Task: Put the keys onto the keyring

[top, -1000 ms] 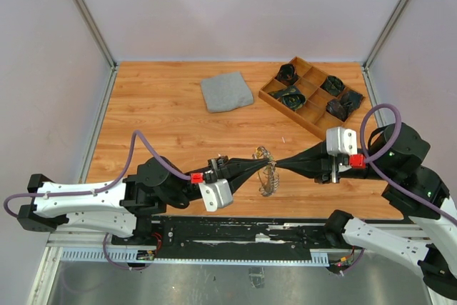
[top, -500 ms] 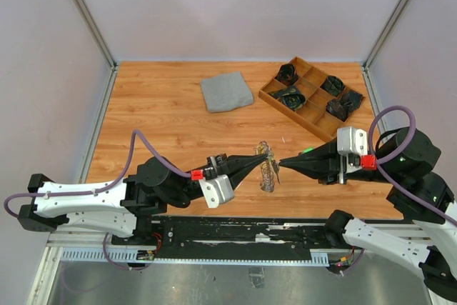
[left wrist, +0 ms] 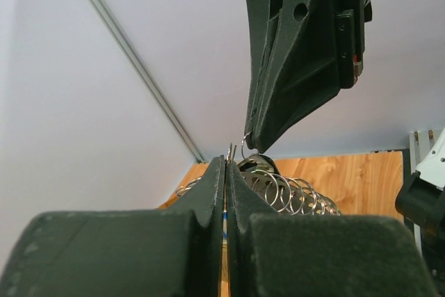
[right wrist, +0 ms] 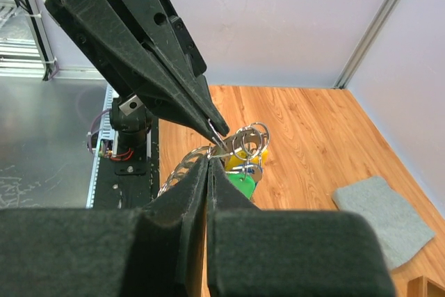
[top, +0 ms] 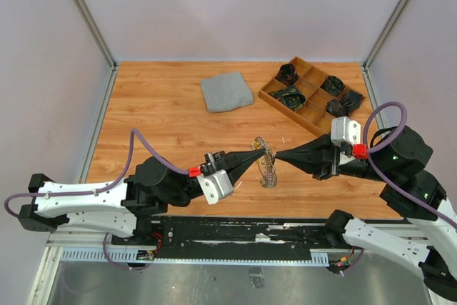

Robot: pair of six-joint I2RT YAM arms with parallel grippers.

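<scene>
Wood tabletop roomy: L tool & R tool both pinch keyring nr front edge

Site class: robotics lab test cell | My evidence: plain pale wall panels in aluminium corner posts enclose a wood-grain tabletop | left arm and right arm bolted to a metal mounting rail | slotted cable duct along near edge

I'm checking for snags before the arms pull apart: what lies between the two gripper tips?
The keyring hangs between the left gripper and the right gripper, both shut on it. The top view shows it best.
</scene>
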